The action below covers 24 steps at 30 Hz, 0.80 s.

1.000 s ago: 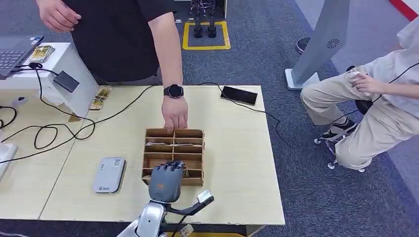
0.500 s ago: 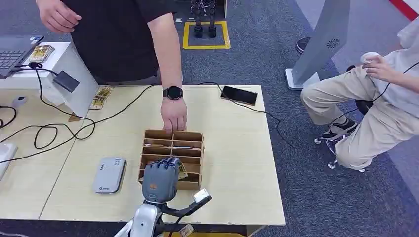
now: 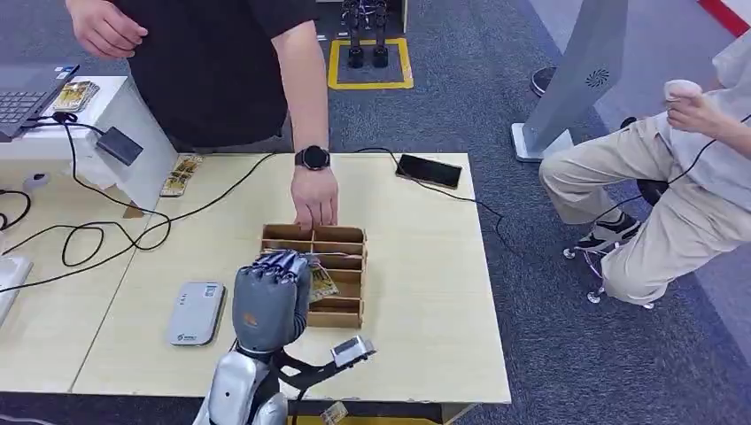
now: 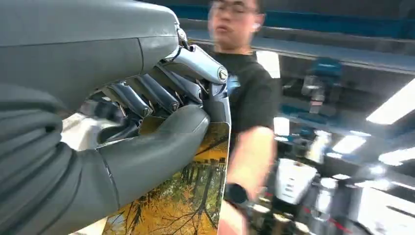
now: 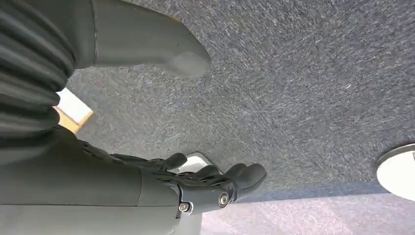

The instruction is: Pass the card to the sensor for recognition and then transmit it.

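Note:
My left hand (image 3: 270,301) hovers above the near left part of the wooden compartment box (image 3: 341,266) and pinches a card (image 3: 322,285). In the left wrist view the thumb (image 4: 147,156) presses the card (image 4: 191,196), printed with yellow autumn trees, against the fingers. The flat grey-white sensor (image 3: 196,312) lies on the table to the left of the box. A person's hand (image 3: 314,204) rests on the box's far edge. My right hand (image 5: 200,186) hangs over grey carpet, fingers apart, holding nothing.
A black phone (image 3: 429,170) lies at the table's far right, with black cables (image 3: 97,235) across the left. Loose cards (image 3: 180,175) and a laptop (image 3: 27,93) sit at the far left. A seated person (image 3: 673,177) is off the table's right side.
My left hand has lifted out of the box with the card, rising and drifting left. The seated person's hand has gone up.

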### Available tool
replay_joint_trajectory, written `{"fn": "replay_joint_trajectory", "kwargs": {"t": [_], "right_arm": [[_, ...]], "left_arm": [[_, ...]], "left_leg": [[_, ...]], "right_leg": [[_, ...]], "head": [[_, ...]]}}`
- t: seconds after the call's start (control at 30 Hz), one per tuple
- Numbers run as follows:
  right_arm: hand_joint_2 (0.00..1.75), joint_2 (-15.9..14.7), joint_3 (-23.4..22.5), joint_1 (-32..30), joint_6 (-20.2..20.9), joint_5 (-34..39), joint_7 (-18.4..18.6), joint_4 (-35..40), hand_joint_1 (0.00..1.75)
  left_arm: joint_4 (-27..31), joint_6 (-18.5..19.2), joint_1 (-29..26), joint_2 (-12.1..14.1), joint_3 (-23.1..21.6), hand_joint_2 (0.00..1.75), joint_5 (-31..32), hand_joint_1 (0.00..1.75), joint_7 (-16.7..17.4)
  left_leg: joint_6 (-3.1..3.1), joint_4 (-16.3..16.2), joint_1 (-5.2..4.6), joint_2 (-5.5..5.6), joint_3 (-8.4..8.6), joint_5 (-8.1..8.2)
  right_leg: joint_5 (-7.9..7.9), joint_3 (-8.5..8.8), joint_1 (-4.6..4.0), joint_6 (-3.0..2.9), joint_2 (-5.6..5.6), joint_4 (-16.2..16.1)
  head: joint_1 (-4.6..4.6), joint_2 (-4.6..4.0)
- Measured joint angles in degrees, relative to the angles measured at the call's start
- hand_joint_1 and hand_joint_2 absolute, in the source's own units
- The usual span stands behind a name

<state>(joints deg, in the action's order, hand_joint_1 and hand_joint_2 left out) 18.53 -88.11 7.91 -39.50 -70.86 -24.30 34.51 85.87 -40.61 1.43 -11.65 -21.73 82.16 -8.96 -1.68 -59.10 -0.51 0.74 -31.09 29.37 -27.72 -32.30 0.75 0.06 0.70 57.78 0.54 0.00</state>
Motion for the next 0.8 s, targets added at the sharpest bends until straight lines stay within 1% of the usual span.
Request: {"fn": "replay_joint_trajectory", "kwargs": {"t": [0.2, 0.23, 0.27, 0.3, 0.33, 0.37, 0.4, 0.47, 0.57, 0.63, 0.67, 0.73, 0.8], "right_arm": [[1.75, 0.1, 0.0, 0.0, 0.0, 0.0, 0.0, 0.1, 0.00], [1.75, 0.1, 0.0, 0.0, 0.0, 0.0, 0.0, 0.2, 0.00], [1.75, 0.1, 0.0, 0.0, 0.0, 0.0, 0.0, 0.2, 0.00], [1.75, 0.1, 0.0, 0.0, 0.0, 0.0, 0.0, 0.2, 0.00], [1.75, 0.1, 0.0, 0.0, 0.0, 0.0, 0.0, 0.2, 0.00], [1.75, 0.1, 0.0, 0.0, 0.0, 0.0, 0.0, 0.2, 0.00], [1.75, 0.1, 0.0, 0.0, 0.0, 0.1, 0.2, 0.3, 0.00], [1.75, 0.2, 0.0, 0.0, 0.0, 0.2, 0.4, 0.5, 0.00], [1.75, 0.3, 0.0, 0.0, 0.0, 0.7, 0.9, 1.2, 0.00], [1.75, 0.4, 0.0, 0.0, 0.0, 0.7, 0.9, 1.6, 0.00], [1.75, 0.4, 0.0, 0.0, 0.0, 0.5, 0.7, 1.6, 0.00], [1.75, 0.4, 0.0, 0.0, 0.0, -0.5, 0.0, 1.6, 0.00], [1.75, 0.4, 0.0, 0.2, 0.0, -1.2, -0.3, 1.6, 0.00]], "left_arm": [[1.1, 0.0, -0.5, -0.3, 1.9, 1.75, -0.1, 1.75, -0.1], [1.2, 0.0, -0.6, -0.3, 2.2, 1.75, -0.4, 1.75, -1.1], [1.3, 0.0, -0.7, -0.7, 3.0, 1.75, -1.5, 1.75, -3.7], [1.3, 0.0, -1.0, -1.0, 4.1, 1.75, -2.9, 1.75, -7.9], [1.3, 0.0, -1.2, -1.2, 5.4, 1.75, -4.6, 1.75, -10.9], [1.3, 0.0, -1.4, -1.3, 6.6, 1.75, -7.1, 1.75, -13.3], [1.3, 0.1, -1.6, -1.4, 7.4, 1.75, -9.5, 1.75, -14.2], [1.1, 0.2, -1.7, -1.5, 8.5, 1.75, -16.5, 1.75, -15.1], [-1.5, 0.4, -1.2, -1.7, 8.8, 1.75, -35.7, 1.75, -17.0], [-3.8, 0.7, 0.3, -1.7, 8.8, 1.75, -45.5, 1.75, -16.7], [-4.9, 0.8, 1.3, -1.6, 8.8, 1.75, -48.1, 1.75, -16.1], [-6.6, 0.7, 3.7, -1.5, 8.9, 1.75, -46.4, 1.75, -14.9], [-8.3, 0.7, 7.2, -1.5, 9.6, 1.75, -46.2, 1.75, -13.3]], "left_leg": [[0.01, 0.0, 0.02, 0.01, -0.01, -0.01], [0.01, 0.0, 0.02, 0.01, -0.01, -0.01], [0.01, 0.0, 0.02, 0.00, -0.01, -0.01], [0.01, 0.0, 0.02, -0.01, -0.01, -0.01], [0.01, 0.0, 0.02, -0.02, -0.01, 0.00], [0.01, 0.0, 0.02, -0.03, 0.00, 0.00], [0.01, 0.0, 0.02, -0.03, 0.01, 0.00], [0.01, 0.0, 0.01, -0.02, 0.02, 0.00], [0.01, 0.0, 0.00, -0.02, 0.03, 0.00], [0.00, 0.0, 0.00, -0.01, 0.02, -0.01], [0.00, 0.0, 0.00, -0.01, 0.02, -0.02], [-0.02, 0.0, 0.01, -0.01, -0.01, -0.04], [-0.05, 0.0, 0.01, 0.00, -0.01, -0.07]], "right_leg": [[-0.01, 0.00, -0.02, -0.01, 0.00, 0.0], [-0.01, 0.00, -0.02, -0.01, 0.00, 0.0], [-0.01, 0.00, -0.02, -0.01, 0.00, 0.0], [-0.01, 0.00, -0.02, -0.01, 0.01, 0.0], [-0.01, -0.01, -0.02, 0.00, 0.02, 0.0], [-0.01, -0.01, -0.02, 0.00, 0.03, 0.0], [-0.01, -0.02, -0.01, 0.00, 0.03, 0.0], [-0.01, -0.03, -0.01, 0.00, 0.03, 0.0], [0.00, -0.04, -0.01, 0.00, 0.03, 0.0], [0.01, -0.03, -0.01, 0.01, 0.02, 0.0], [0.03, -0.02, -0.01, 0.01, 0.02, 0.0], [0.05, -0.02, -0.01, 0.03, 0.01, 0.0], [0.06, 0.01, 0.00, 0.03, -0.02, 0.0]], "head": [[-0.02, 0.00], [0.00, 0.00], [-0.02, 0.00], [-0.02, 0.00], [0.00, 0.00], [-0.02, 0.00], [0.00, 0.00], [0.00, 0.00], [0.00, 0.00], [0.00, 0.00], [0.00, 0.00], [0.00, 0.00], [-0.02, 0.00]]}}
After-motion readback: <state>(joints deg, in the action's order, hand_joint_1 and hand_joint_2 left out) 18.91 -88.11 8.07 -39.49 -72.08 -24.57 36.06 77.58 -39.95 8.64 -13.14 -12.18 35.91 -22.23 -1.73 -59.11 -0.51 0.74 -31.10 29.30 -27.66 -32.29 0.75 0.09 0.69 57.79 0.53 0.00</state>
